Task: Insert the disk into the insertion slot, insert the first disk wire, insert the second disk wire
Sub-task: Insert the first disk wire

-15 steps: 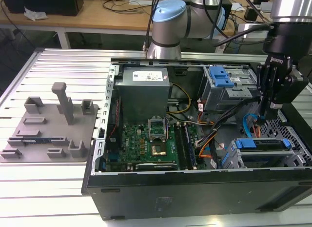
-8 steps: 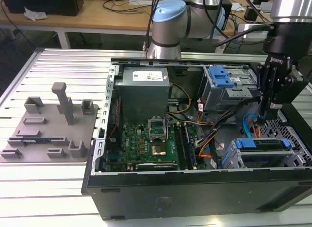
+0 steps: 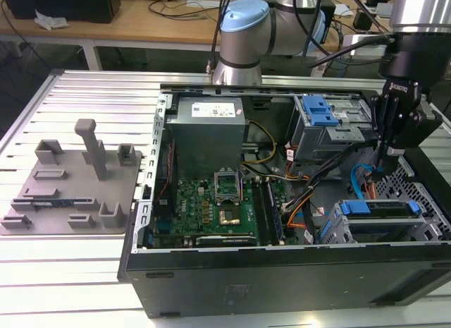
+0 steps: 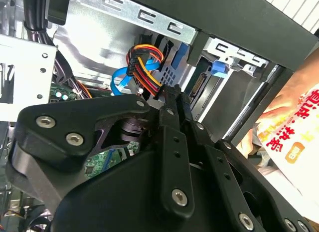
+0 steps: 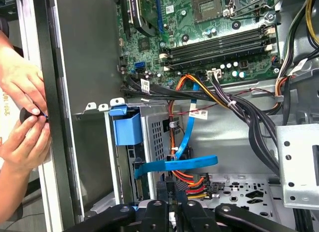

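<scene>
First wrist view: the tool (image 5: 173,189), pressed together, pinches the plug end of the red-and-yellow wire bundle (image 5: 192,181) just beside the disk (image 5: 124,134), likely to align it. Farther on, the blue cable (image 5: 187,164) loops beside the disk, which sits in the insertion slot (image 5: 158,142).

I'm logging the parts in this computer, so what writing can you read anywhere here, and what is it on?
Green motherboard: "DELL". Gripper: "ROBOTIQ".
White label on the power supply: print too small to read.
White cable tag: red print too small to read.
Packet beside the case: red characters, cut off and not readable as whole words.
</scene>
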Controlling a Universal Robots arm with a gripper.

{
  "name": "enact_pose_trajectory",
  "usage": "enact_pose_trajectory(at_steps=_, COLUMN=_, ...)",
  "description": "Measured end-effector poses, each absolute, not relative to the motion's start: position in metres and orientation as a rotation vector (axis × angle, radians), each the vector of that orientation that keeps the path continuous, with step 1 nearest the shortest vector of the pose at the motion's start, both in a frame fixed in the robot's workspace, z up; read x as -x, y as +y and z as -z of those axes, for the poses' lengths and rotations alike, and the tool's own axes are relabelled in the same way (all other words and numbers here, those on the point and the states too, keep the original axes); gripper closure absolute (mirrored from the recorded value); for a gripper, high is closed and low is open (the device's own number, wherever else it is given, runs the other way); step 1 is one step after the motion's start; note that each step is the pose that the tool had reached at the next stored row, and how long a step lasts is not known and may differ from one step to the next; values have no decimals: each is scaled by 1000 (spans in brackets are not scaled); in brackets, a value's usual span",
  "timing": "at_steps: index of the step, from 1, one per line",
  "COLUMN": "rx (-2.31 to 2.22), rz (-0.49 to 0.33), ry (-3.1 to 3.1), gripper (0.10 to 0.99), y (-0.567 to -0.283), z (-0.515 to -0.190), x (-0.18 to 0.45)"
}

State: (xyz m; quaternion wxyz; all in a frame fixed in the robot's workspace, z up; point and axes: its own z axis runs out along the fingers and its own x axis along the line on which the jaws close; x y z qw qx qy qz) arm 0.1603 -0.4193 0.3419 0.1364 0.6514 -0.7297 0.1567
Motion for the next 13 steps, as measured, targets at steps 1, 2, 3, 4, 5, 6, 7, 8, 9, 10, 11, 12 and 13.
enact_pose_trajectory(at_steps=1, rx=-1886, rz=-454, ry=-2112, gripper=918, y=-419, z=-342, x=-160)
enact_pose_trajectory(at_steps=2, rx=-1886, rz=-454, ry=-2112, gripper=918, y=-419, z=-342, x=-160)
enact_pose_trajectory(at_steps=3, rx=-1886, rz=-454, ry=-2112, gripper=918, y=-419, z=-342, x=-160)
enact_pose_trajectory(at_steps=4, rx=-1886, rz=-454, ry=-2113, gripper=918, y=-419, z=-342, x=-160)
enact_pose_trajectory(at_steps=5, rx=-1886, rz=-454, ry=-2113, gripper=918, y=-419, z=-342, x=-160)
enact_pose_trajectory(at_steps=6, rx=-1886, rz=-454, ry=-2112, gripper=918, y=-419, z=-342, x=-160)
enact_pose_trajectory(at_steps=7, rx=-1886, rz=-454, ry=-2113, gripper=918, y=-419, z=-342, x=-160)
enact_pose_trajectory(at_steps=8, rx=-1886, rz=-454, ry=-2112, gripper=918, y=-419, z=-342, x=-160)
enact_pose_trajectory(at_steps=9, rx=-1886, rz=-453, ry=-2113, gripper=918, y=-420, z=-342, x=-160)
enact_pose_trajectory(at_steps=10, rx=-1887, rz=-451, ry=-2114, gripper=918, y=-421, z=-342, x=-160)
enact_pose_trajectory(at_steps=11, rx=-1891, rz=-445, ry=-2118, gripper=918, y=-423, z=-342, x=-161)
enact_pose_trajectory(at_steps=12, rx=-1895, rz=-437, ry=-2123, gripper=918, y=-425, z=-343, x=-161)
enact_pose_trajectory(at_steps=13, rx=-1899, rz=-430, ry=-2127, gripper=918, y=-427, z=-343, x=-161)
